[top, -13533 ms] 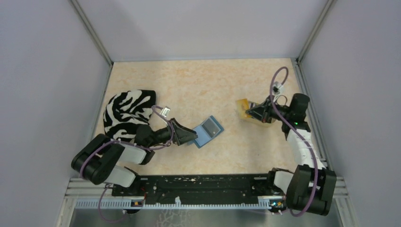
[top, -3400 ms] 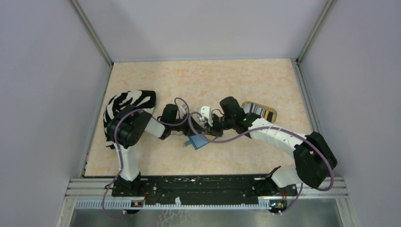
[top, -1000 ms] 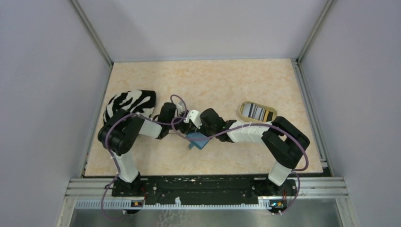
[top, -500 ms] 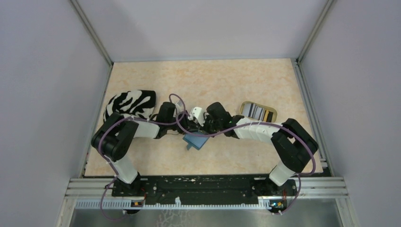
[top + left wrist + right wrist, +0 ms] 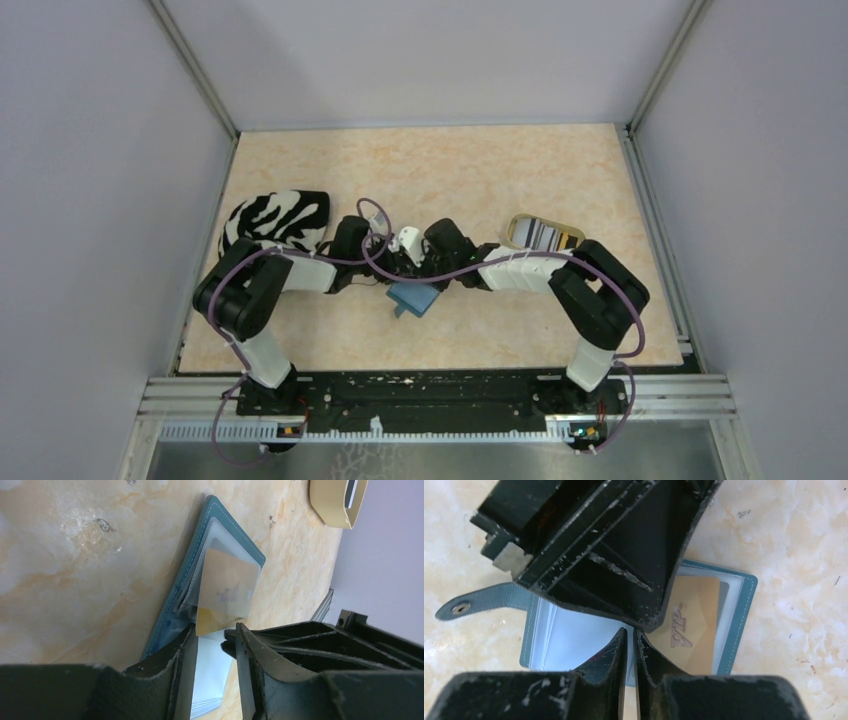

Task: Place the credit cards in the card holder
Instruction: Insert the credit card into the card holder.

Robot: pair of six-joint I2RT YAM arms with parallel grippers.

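Note:
The teal card holder lies open on the table, and both grippers meet over it. In the right wrist view its lighter inside and snap tab show, with a gold credit card tucked into the right half. The left wrist view shows that card behind a clear sleeve. My left gripper stands with its jaws apart, tips down at the holder's fold. My right gripper hovers over the holder's middle, its jaws almost together and holding nothing I can see.
A beige oval tray with striped cards stands right of the grippers, also seen in the left wrist view. A zebra-patterned cloth lies at the left. Walls and metal rails bound the table.
The right gripper moved left and down from the right side to over the holder; its elbow shifted. The left gripper has moved lower and partly closed.

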